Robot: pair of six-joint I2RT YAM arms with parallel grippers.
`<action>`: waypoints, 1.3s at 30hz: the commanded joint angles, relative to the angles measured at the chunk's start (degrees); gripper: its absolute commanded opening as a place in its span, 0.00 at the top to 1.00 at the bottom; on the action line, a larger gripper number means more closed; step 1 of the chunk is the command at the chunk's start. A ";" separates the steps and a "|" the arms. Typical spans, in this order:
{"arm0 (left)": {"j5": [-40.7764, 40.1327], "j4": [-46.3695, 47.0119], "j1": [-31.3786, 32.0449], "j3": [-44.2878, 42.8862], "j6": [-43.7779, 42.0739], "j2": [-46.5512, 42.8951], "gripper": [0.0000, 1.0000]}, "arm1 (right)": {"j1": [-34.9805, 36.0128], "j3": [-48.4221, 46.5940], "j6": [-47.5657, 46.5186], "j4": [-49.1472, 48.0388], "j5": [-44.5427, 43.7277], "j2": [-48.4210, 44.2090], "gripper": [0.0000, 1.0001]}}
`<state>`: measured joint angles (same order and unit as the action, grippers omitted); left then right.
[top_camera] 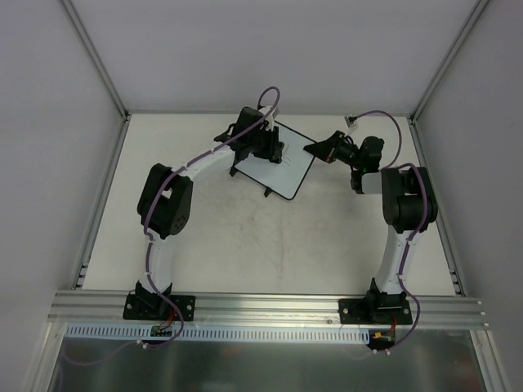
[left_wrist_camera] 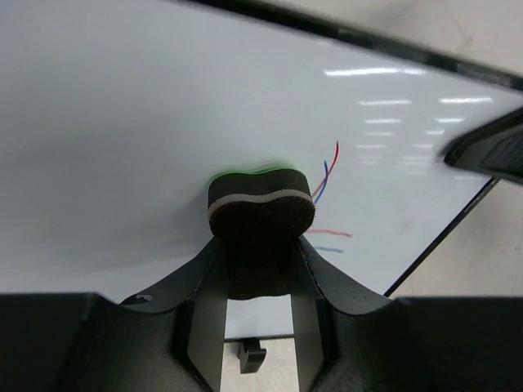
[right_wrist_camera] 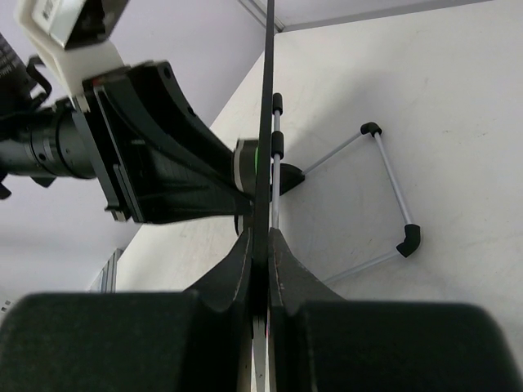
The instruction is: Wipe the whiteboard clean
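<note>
The whiteboard (top_camera: 288,167) stands tilted at the back middle of the table. My left gripper (top_camera: 265,147) is shut on a dark felt eraser (left_wrist_camera: 260,204) and presses it against the board's white face (left_wrist_camera: 122,122). Thin red and blue pen lines (left_wrist_camera: 327,175) show just right of the eraser. My right gripper (top_camera: 317,149) is shut on the board's right edge. In the right wrist view the board (right_wrist_camera: 265,98) is seen edge-on between the jaws of my right gripper (right_wrist_camera: 261,245). The left gripper (right_wrist_camera: 163,163) is on the front side, with the eraser (right_wrist_camera: 243,163) against the board.
The board's wire stand (right_wrist_camera: 384,196) with black feet rests on the table behind it. Two black feet show below the board. White walls and metal posts enclose the table (top_camera: 245,245). A rail (top_camera: 270,306) runs along the near edge.
</note>
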<state>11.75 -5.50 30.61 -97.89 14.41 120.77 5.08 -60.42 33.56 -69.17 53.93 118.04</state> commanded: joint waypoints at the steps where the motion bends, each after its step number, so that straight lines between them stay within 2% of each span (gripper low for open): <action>1: -1.11 1.80 2.35 8.48 1.49 -0.96 1.00 | 3.09 -2.24 3.62 -14.77 12.07 -2.46 1.00; 10: -0.32 10.41 3.49 24.22 4.83 -4.14 1.00 | 3.09 -2.15 3.70 -14.77 12.25 -2.73 1.00; 17: 0.38 12.26 3.49 25.47 4.84 -3.70 1.00 | 3.18 -2.15 3.79 -14.86 12.25 -2.81 1.00; 23: 0.64 8.93 3.49 17.66 3.69 -2.74 1.00 | 3.27 -2.16 3.88 -14.86 12.42 -2.81 1.00; 33: -1.47 -1.44 2.53 -5.36 1.05 4.65 1.00 | 3.44 -2.42 4.14 -14.86 12.78 -2.90 1.00; 39: -0.59 -3.90 0.59 -12.75 0.79 5.97 1.00 | 3.79 -2.42 4.14 -15.12 13.04 -2.64 1.00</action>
<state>13.23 -18.20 32.53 -104.36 16.95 124.79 4.73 -60.97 32.32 -70.94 53.10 118.04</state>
